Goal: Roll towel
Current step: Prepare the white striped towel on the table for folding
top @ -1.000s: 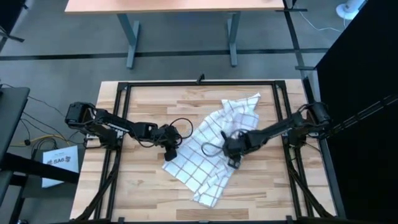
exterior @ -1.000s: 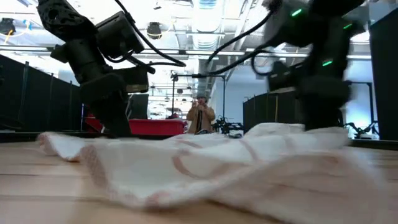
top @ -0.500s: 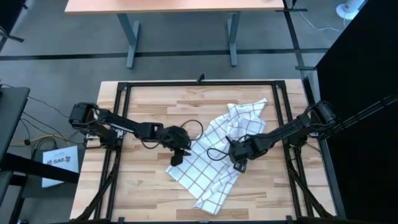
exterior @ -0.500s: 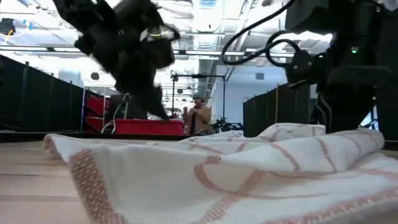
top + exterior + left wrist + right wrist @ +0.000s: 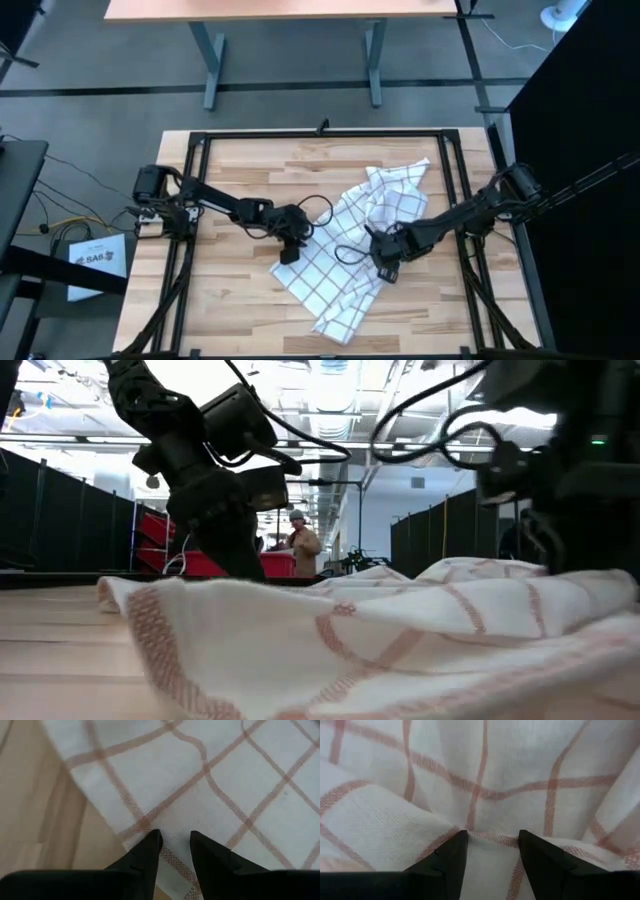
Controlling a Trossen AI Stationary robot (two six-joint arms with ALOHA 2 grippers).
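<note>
Your left gripper (image 5: 289,252) sits at the towel's (image 5: 352,250) left edge, fingers (image 5: 145,857) slightly apart, tips pressed on the cloth, nothing pinched that you can see. The towel lies rumpled, diagonal across the table (image 5: 230,300) middle. Your right gripper (image 5: 386,268) is on its right side, fingers (image 5: 451,857) spread over a fold.

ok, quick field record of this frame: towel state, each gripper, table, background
towel: white with reddish grid, lying rumpled and diagonal on the table, not rolled
left gripper: at the towel's left edge, fingers a little apart with cloth between the tips
right gripper: on the towel's right side, fingers apart over bunched cloth
table: light wood planks, black frame around it
background: a person stands far behind in the low view
</note>
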